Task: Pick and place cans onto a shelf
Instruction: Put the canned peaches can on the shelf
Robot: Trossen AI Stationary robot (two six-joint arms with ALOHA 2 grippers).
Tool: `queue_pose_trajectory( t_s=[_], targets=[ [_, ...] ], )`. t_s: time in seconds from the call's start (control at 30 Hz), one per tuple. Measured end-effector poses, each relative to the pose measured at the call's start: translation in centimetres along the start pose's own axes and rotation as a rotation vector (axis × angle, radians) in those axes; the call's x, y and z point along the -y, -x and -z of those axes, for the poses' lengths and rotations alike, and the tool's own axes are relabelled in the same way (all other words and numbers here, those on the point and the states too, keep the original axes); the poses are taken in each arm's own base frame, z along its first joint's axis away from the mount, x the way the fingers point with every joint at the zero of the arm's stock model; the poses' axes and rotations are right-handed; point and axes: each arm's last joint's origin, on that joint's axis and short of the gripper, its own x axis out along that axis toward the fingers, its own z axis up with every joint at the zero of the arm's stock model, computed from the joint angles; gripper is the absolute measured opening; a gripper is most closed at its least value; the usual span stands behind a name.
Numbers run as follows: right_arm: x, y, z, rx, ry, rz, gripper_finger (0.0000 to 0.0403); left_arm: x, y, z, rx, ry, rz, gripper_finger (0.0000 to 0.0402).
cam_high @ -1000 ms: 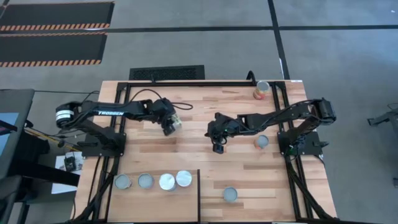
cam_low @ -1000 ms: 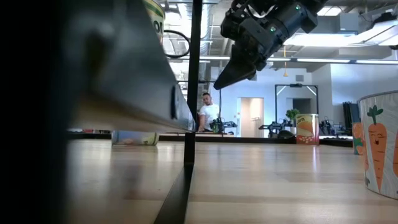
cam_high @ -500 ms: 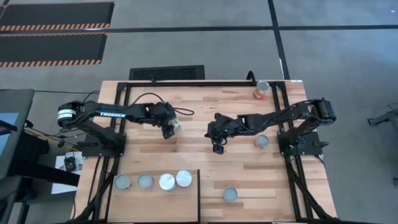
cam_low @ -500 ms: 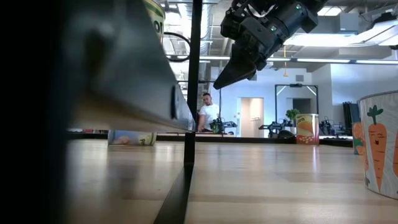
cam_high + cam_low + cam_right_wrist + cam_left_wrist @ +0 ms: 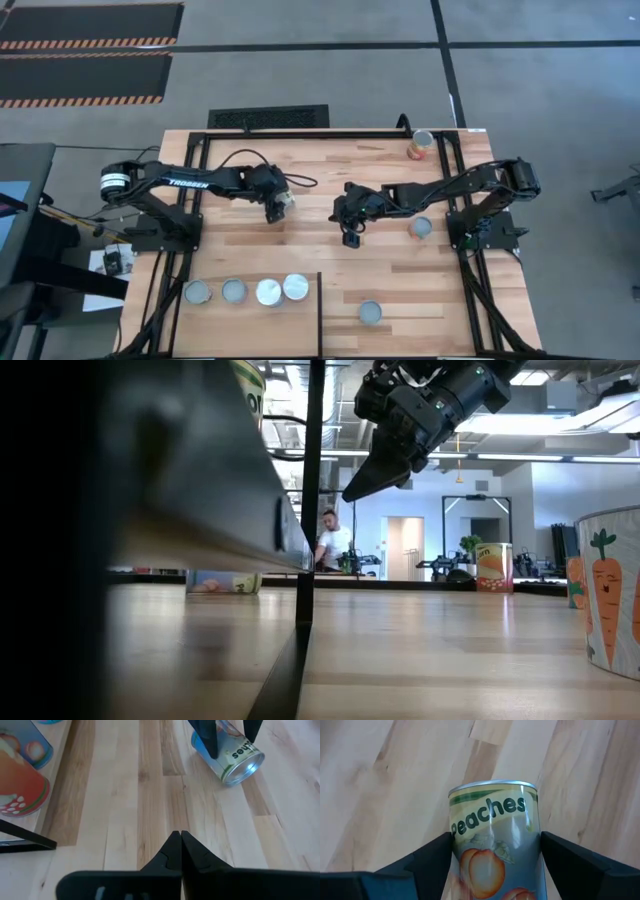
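Already four cans (image 5: 246, 291) stand in a row on the shelf (image 5: 300, 335) at the near left corner of the table. Another can (image 5: 371, 312) waits on the planks just right of the shelf's black edge. Farther in, the left gripper (image 5: 279, 205) has its fingers open around a peaches can (image 5: 494, 842), lying on its side at mid-table. Facing it, the right gripper (image 5: 349, 236) hangs empty, fingertips pressed together, with a loose can (image 5: 421, 228) near it. One more can (image 5: 422, 145) sits at the far edge. By my reckoning about half remain.
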Motion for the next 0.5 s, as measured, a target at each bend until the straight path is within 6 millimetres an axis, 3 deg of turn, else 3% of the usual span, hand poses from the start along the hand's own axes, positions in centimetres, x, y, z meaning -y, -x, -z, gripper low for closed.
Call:
queue_pose_trajectory(
  t_s=[0.13,0.3,0.4,0.5],
  targets=[
    [0.0,0.0,0.0,0.000,0.000,0.000,0.0008,0.0,0.3,0.1,0.002,-0.029,0.019,0.0263],
    [0.0,-0.2,-0.1,0.046,-0.003,-0.005,0.0008,0.2,0.9,0.1,0.014,-0.041,0.117,0.0205],
    [0.1,-1.7,0.3,0.214,-0.041,-0.108,0.0008,0.3,1.1,0.0,0.028,-0.041,0.161,0.0183],
    [0.8,-3.4,1.8,0.273,-0.149,-0.145,0.0008,0.4,1.2,-0.1,0.047,-0.041,0.187,0.0175]
  ],
)
